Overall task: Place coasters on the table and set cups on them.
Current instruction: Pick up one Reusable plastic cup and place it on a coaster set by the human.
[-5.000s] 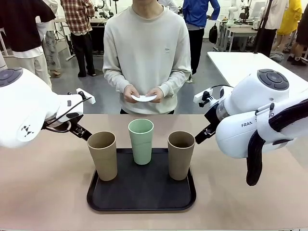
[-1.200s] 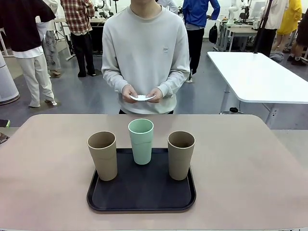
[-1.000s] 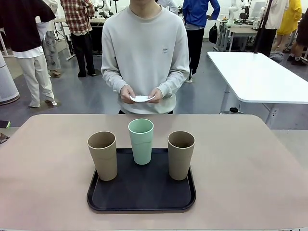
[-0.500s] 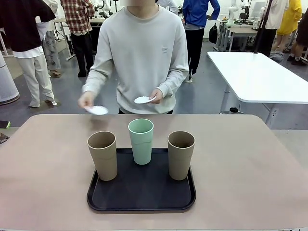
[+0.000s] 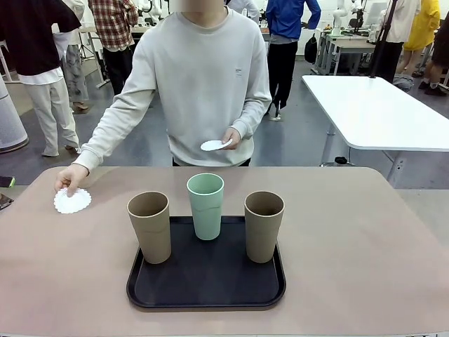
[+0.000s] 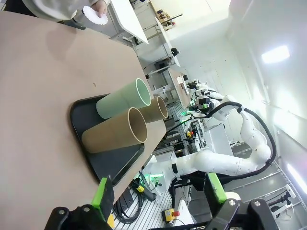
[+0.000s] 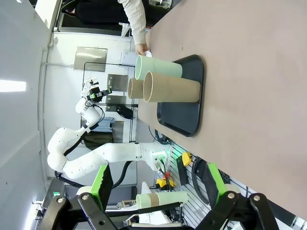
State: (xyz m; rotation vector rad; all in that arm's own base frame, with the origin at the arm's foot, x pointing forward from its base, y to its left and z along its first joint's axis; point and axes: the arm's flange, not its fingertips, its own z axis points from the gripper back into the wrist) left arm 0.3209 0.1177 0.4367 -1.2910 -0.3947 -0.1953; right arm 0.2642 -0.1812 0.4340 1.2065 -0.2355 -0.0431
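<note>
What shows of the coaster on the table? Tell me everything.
The coaster is a small round white paper doily with a lacy scalloped edge. It lies flat on the beige table, near its far left corner, left of the black tray. The person's hand rests fingertips on its far edge.

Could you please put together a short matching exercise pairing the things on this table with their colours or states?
Things:
1. middle cup
2. tray
3. coaster on the table
4. outer two cups

Colours or states:
A. black
B. tan-brown
C. white, touched by the person's hand
D. mint green

Pairs: 1-D, 2-A, 3-C, 4-B
</note>
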